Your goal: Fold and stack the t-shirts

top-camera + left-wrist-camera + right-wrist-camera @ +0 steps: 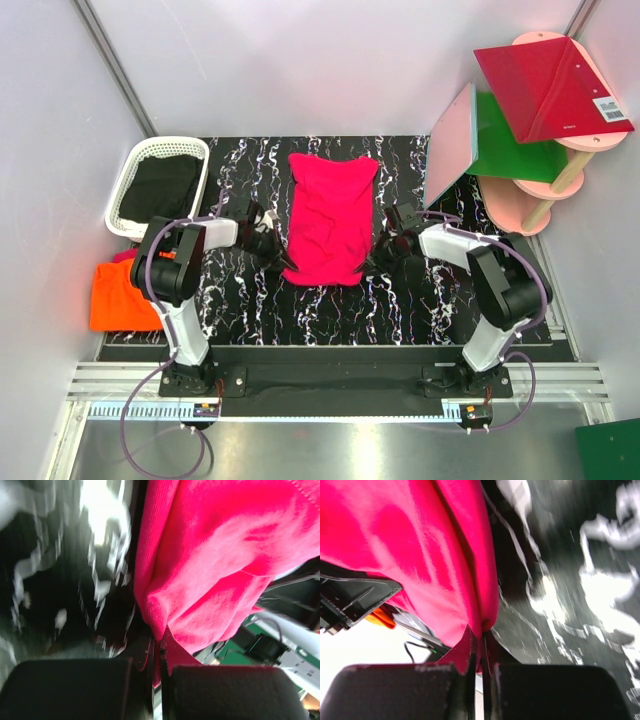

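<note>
Mid-tabletop (430, 310): pink t-shirt (328, 215) lies narrowed lengthwise, with left end effector (160, 652) and right end effector (481, 642) each clamped on a side edge. Orange t-shirt (118, 298) sits apart at far left. My read: pink fold unfinished, stacking already started.

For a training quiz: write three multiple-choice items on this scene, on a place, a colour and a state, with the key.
1. Where is the bright orange cloth t-shirt? A. in the white plastic basket B. at the black marbled table's left edge C. at the table's centre
2. The cloth in the basket is: A. green B. black C. orange
3. The left gripper and right gripper are: A. both open B. shut on nothing C. both shut on the hot pink cloth t-shirt
1 B, seen in the top view; 2 B, dark cloth fills it; 3 C, both wrist views show pink cloth pinched.
</note>
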Tool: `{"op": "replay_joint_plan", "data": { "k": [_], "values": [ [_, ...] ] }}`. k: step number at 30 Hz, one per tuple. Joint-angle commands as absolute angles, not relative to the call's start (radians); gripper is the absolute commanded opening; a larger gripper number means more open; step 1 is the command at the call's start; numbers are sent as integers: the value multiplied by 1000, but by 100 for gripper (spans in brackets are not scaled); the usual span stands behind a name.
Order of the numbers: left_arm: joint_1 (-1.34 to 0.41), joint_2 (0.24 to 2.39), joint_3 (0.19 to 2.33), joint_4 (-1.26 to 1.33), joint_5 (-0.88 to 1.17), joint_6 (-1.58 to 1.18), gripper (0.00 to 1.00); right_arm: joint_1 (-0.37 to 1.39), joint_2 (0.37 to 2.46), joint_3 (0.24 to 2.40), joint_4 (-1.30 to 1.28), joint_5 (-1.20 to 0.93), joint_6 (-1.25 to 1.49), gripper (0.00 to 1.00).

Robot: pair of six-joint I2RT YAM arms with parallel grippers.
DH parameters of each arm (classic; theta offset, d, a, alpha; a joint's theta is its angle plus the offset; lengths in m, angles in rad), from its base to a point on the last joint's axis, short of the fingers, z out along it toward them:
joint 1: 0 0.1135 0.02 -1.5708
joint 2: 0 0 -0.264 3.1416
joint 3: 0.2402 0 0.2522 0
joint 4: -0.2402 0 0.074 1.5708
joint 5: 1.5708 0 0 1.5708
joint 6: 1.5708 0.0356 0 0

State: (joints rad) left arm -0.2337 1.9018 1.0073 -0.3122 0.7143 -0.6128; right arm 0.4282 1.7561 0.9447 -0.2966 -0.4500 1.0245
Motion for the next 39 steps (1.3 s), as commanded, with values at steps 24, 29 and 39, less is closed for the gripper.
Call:
{"op": "replay_joint_plan", "data": {
  "k": [24,29,39],
  "values": [
    [-258,1919,1509,-707,700,-661,0,367,1966,1586,-532,-442,684,0],
    [-236,2006,1644,-707,681,-702,0,328,2101,1742,-535,-476,661,0],
    [-164,2089,1821,-704,661,-749,0,264,2201,1919,-540,-537,631,0]
  ]
}}
